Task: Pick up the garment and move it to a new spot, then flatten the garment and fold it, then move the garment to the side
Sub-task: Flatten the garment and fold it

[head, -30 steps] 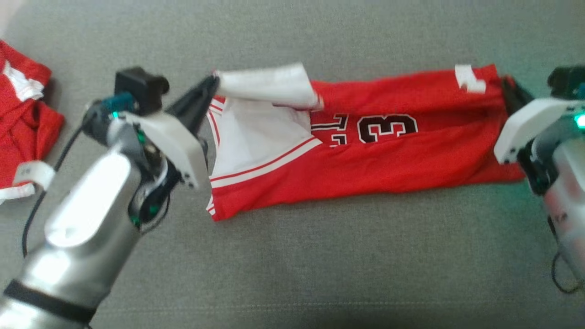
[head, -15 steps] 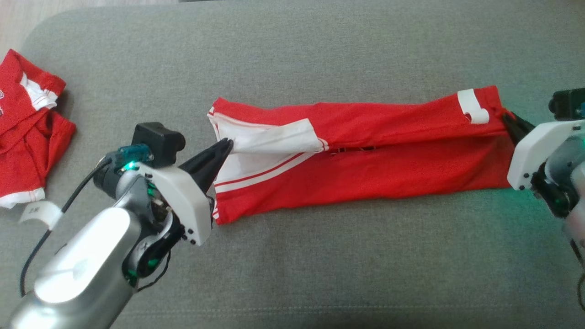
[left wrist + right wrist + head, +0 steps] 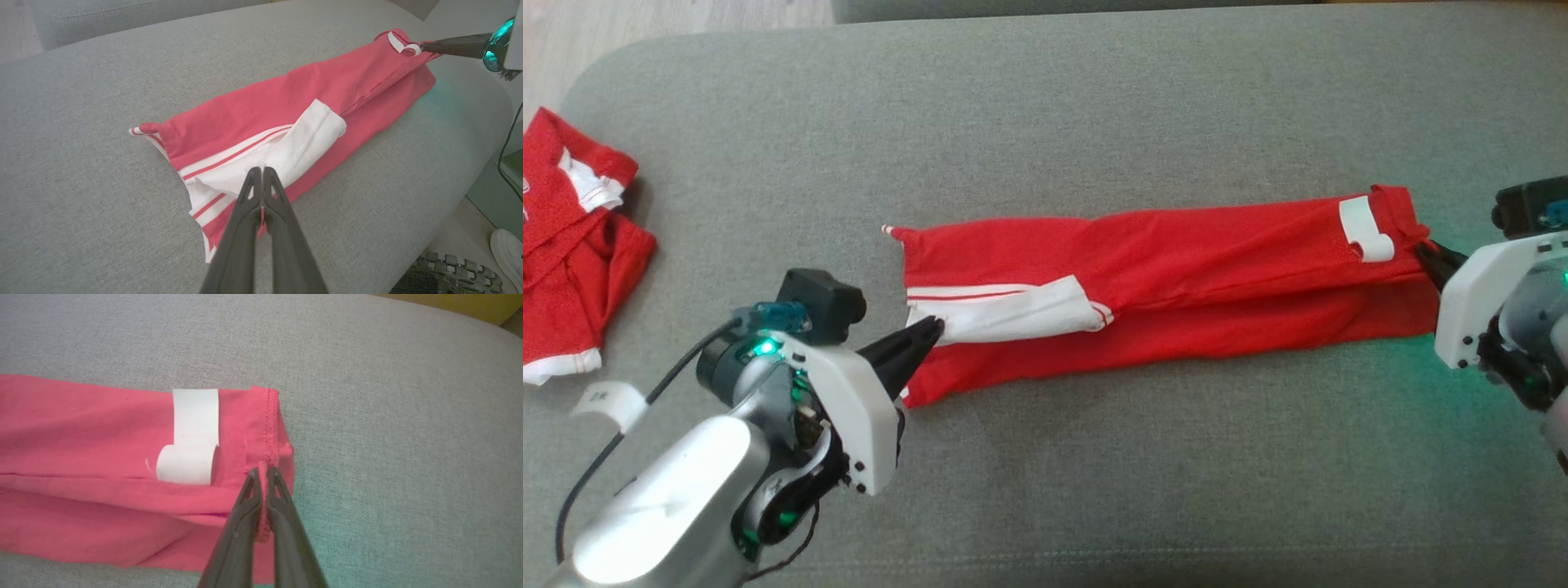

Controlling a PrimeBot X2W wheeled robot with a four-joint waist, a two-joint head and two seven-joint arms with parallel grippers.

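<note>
Two red garments (image 3: 1176, 269) (image 3: 572, 245), two end effectors (image 3: 931, 329) (image 3: 1421, 249), one grey cushion (image 3: 1094, 490).

Cushion (image 3: 1094, 122) open around garment (image 3: 1176, 278); red clothes pile (image 3: 572, 245) crowds far left.

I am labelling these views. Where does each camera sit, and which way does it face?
Head view: from the head, down on the grey cushion; left arm, right arm show.
Left wrist view: along left fingers, down the red jersey toward right fingers.
Right wrist view: along right fingers at the jersey's white label.
Shared: the jersey.
</note>
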